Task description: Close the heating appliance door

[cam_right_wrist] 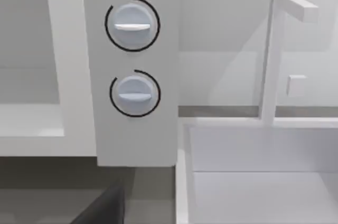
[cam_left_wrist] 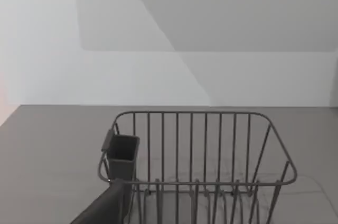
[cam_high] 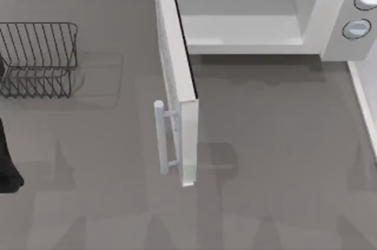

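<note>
A rendered kitchen counter, plain and unlived-in. A white microwave (cam_high: 259, 11) stands at one o'clock on the grey counter (cam_high: 265, 161), its door (cam_high: 177, 79) swung wide open and two round knobs (cam_right_wrist: 132, 57) on its side panel. A dark wire dish rack (cam_high: 38, 58) sits at ten o'clock. Beside the microwave, at three o'clock, lies a white sink (cam_right_wrist: 253, 171) with a squared tap (cam_right_wrist: 280, 49). Bare pale walls (cam_left_wrist: 211, 34) close it in.

White microwave (cam_high: 330, 20); door (cam_high: 177, 79) swung wide open.
</note>
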Robot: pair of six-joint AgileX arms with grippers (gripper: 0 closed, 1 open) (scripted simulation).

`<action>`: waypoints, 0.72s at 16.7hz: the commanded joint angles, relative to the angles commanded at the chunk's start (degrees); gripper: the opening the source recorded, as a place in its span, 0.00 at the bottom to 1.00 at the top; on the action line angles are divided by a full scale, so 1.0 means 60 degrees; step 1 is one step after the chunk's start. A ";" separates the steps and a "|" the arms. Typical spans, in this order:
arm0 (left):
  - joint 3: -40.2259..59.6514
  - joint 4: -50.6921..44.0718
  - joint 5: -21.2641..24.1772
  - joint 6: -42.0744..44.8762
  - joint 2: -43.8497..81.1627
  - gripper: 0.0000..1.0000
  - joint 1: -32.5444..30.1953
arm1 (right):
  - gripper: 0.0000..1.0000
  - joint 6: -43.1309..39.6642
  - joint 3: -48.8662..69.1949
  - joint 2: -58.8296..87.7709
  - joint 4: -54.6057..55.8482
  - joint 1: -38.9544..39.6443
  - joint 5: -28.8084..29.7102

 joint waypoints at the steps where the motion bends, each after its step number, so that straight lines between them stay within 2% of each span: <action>1: 0.0000 0.0000 0.0000 0.0000 0.0000 1.00 0.0000 | 1.00 0.0000 0.0000 0.0000 0.0000 0.0000 0.0000; 6: 0.0942 -0.0699 0.0214 0.0444 0.0845 1.00 -0.0178 | 1.00 0.0000 0.0000 0.0000 0.0000 0.0000 0.0000; 12: 0.4693 -0.3456 0.1050 0.2196 0.4176 1.00 -0.0872 | 1.00 0.0000 0.0000 0.0000 0.0000 0.0000 0.0000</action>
